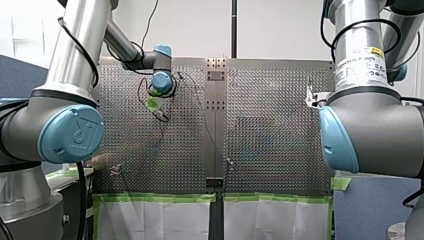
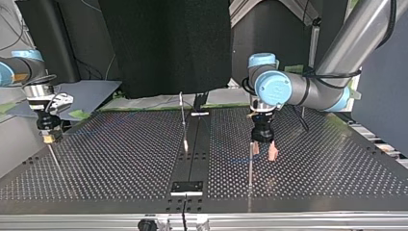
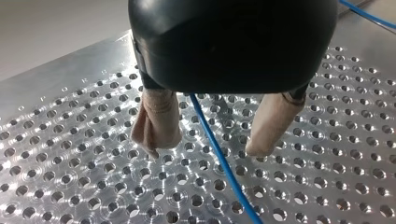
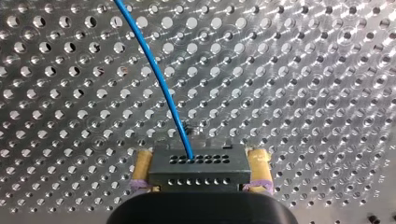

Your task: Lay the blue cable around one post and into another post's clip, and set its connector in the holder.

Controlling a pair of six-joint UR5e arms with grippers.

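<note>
Jaws differ in state. Our left jaws stand wide: their two beige pads (image 3: 156, 121) hang just above the perforated counter (image 3: 70, 154), and the blue cable (image 3: 222, 156) runs over the counter between them, nearer one pad, touching neither as far as we can see. Our right jaws are closed on the black connector (image 4: 198, 168), with a yellow pad (image 4: 142, 165) pressed against each of its short ends. The cable leaves the connector's hole-dotted face ahead of these jaws and curves away over the counter. In the top view our left arm (image 2: 308, 89) enters from the upper right of the frame and carries its jaws right of centre, just beside a thin upright post (image 2: 250, 166). A second thin post (image 2: 183, 120) stands at the centre of the frame. Our right arm (image 2: 19, 67) enters at the upper left and holds its jaws over the counter's left edge, well apart from both posts. In the front view the cable is too faint for us to trace.
</note>
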